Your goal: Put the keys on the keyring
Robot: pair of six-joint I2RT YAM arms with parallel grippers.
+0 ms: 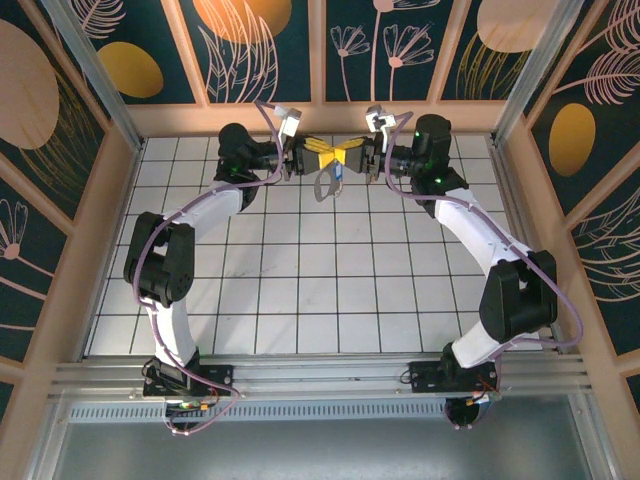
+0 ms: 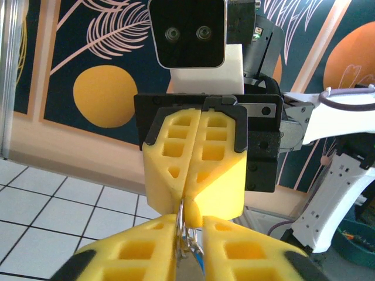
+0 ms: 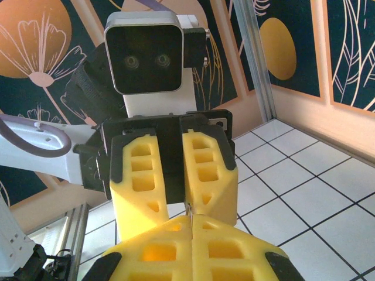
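The left gripper and right gripper meet tip to tip over the table's far edge. Only the right is pressed together on the one silvery keyring hanging between them, and one blue-headed key lies against it.

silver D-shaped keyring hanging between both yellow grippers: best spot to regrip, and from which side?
Probably the free lower loop, from below. The silver D-shaped keyring hangs under the meeting tips of the left gripper and right gripper, which cover its top. Close the jaws across its broad, flat strap.
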